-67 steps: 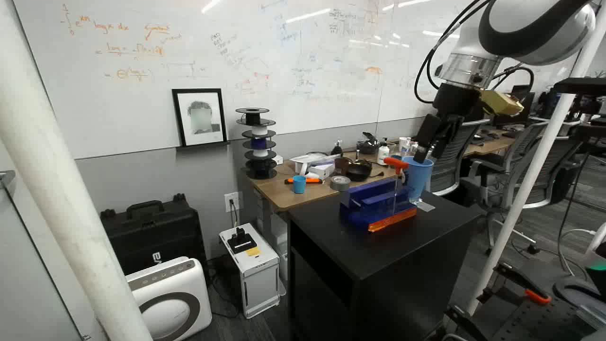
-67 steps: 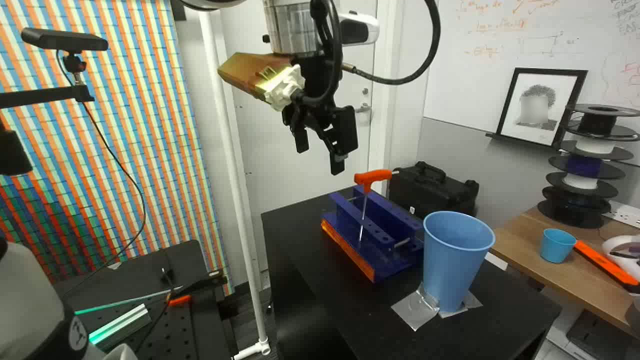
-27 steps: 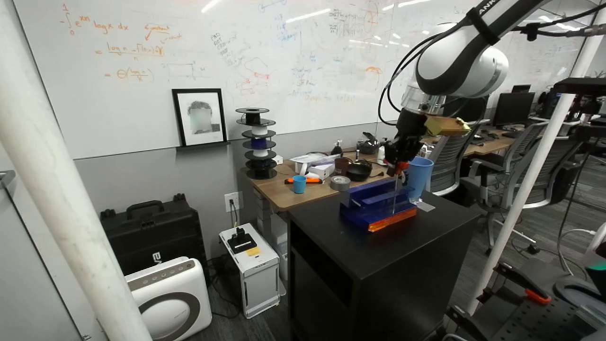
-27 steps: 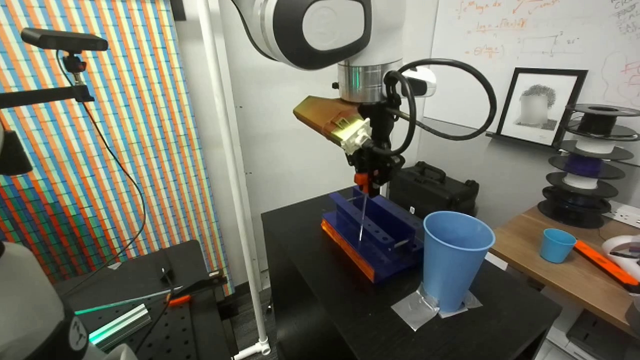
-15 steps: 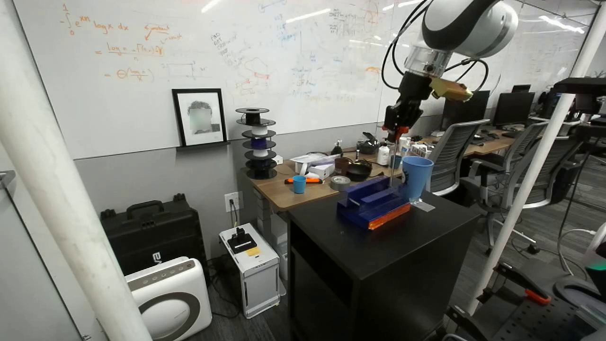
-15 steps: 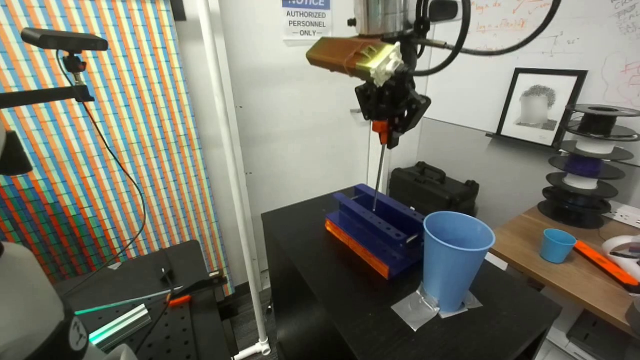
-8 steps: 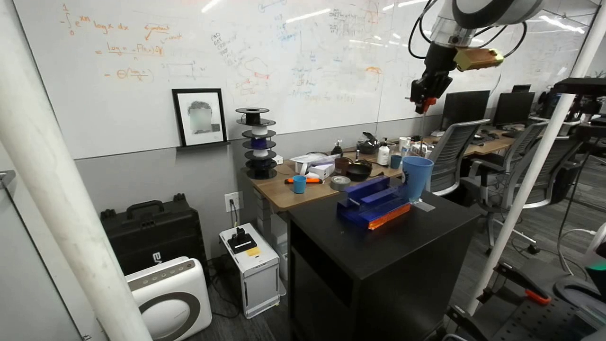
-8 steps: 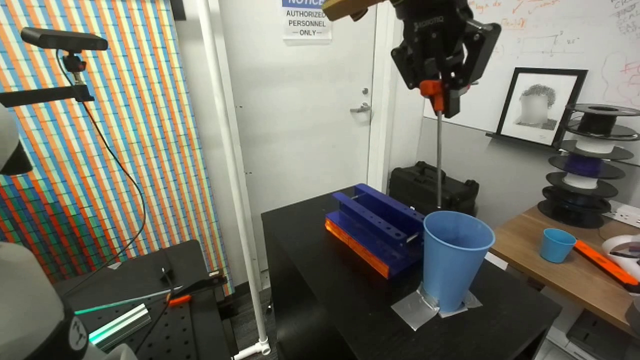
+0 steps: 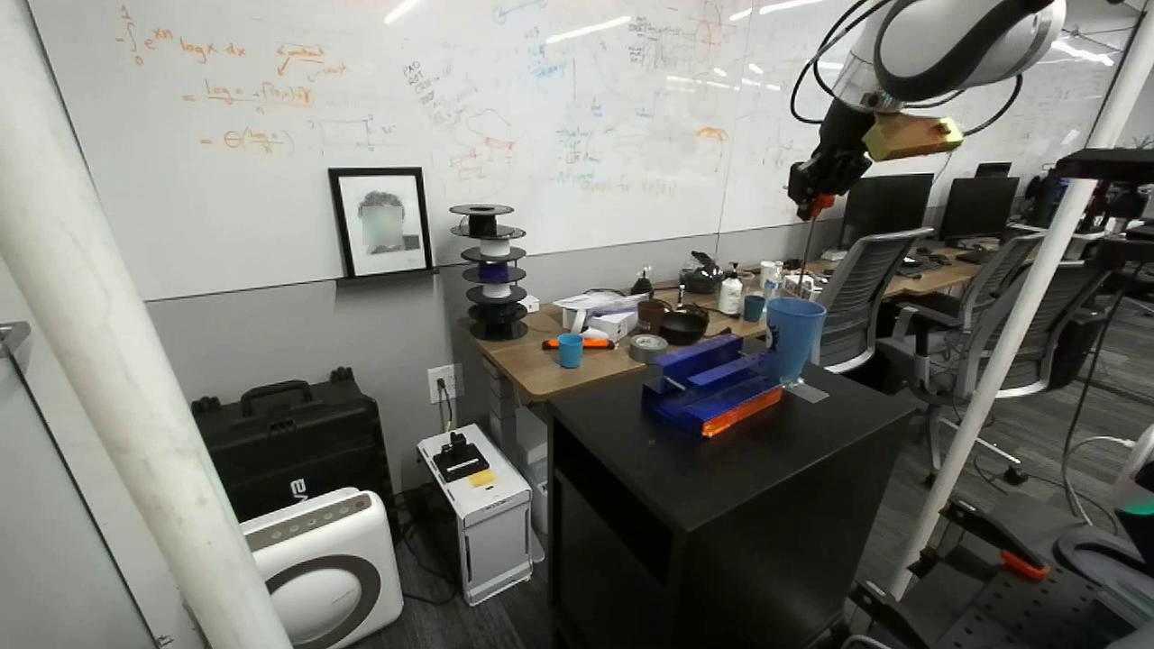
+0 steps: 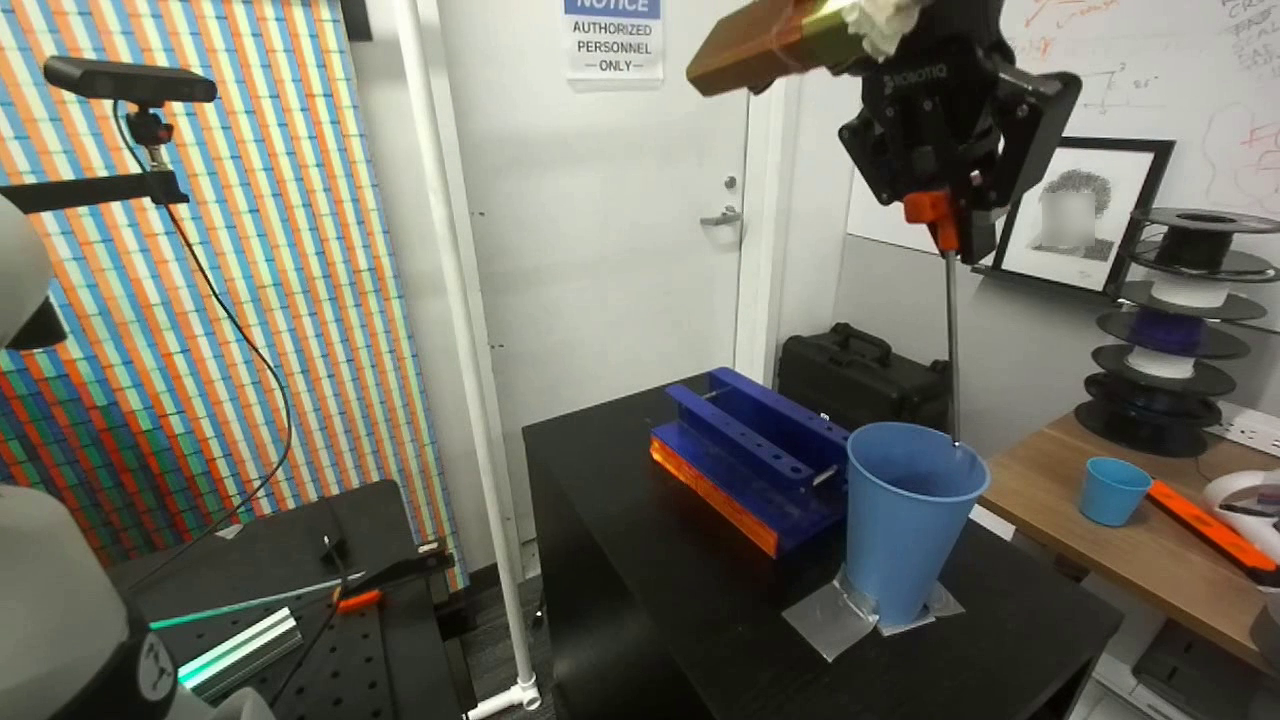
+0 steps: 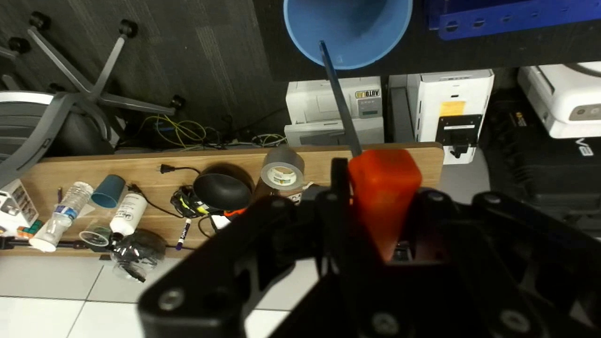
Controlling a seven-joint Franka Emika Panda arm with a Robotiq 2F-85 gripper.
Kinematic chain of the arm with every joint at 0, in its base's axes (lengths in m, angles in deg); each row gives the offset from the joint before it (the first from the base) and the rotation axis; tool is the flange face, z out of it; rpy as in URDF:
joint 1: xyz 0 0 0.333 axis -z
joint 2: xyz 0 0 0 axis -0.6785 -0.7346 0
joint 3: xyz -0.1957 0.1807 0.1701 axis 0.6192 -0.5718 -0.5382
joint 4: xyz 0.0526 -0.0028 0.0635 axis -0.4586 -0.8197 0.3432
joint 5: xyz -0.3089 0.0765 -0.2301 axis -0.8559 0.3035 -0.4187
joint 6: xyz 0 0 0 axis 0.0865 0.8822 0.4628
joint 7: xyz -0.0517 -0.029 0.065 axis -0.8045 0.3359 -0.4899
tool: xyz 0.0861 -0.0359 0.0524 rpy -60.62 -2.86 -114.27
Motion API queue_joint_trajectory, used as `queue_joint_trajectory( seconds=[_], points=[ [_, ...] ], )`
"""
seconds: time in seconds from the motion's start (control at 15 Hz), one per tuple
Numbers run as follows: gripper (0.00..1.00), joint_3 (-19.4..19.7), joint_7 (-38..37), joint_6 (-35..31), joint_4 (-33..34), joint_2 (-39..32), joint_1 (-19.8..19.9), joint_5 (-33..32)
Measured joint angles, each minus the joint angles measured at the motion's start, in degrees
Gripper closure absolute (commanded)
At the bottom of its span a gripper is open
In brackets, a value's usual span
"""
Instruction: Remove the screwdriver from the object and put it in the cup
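Screwdriver [image 10: 952, 325], orange handle [image 10: 930, 208] between the fingers [image 10: 981, 238] clamped on it, shaft [image 11: 342, 108] below them, near the cup [image 10: 903, 545].

The screwdriver [image 10: 952, 320], with an orange-red handle and a long metal shaft, hangs point down, slightly tilted, its handle gripped between the jaws. Its tip shows against the mouth of the cup [image 10: 905, 545]; whether it is below the rim cannot be told. The light blue, flared cup stands upright on the black surface [image 10: 1000, 610]. Just beside it lies the dark blue holder [image 10: 740, 475], with raised rails and an orange strip along its base.
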Motion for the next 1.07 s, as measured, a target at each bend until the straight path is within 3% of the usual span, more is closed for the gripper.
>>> queue_joint_trajectory(
  seconds=[0.27, 0.33, 0.47, 0.87, 1.07],
  points=[
    [0.88, -0.30, -2.12, -6.76, -1.86, -3.20, -0.29, 0.48],
    [0.60, -0.31, -2.15, -7.28, -2.00, -3.94, -0.54, 1.25],
    [0.51, -0.30, -1.98, -7.23, -2.10, -5.25, -1.27, 4.20],
    [0.05, 0.43, -1.38, -7.08, -2.24, -6.46, -1.78, 7.36],
    [0.00, 0.83, -1.05, -6.87, -2.00, -4.81, -1.56, 7.28]
  ],
)
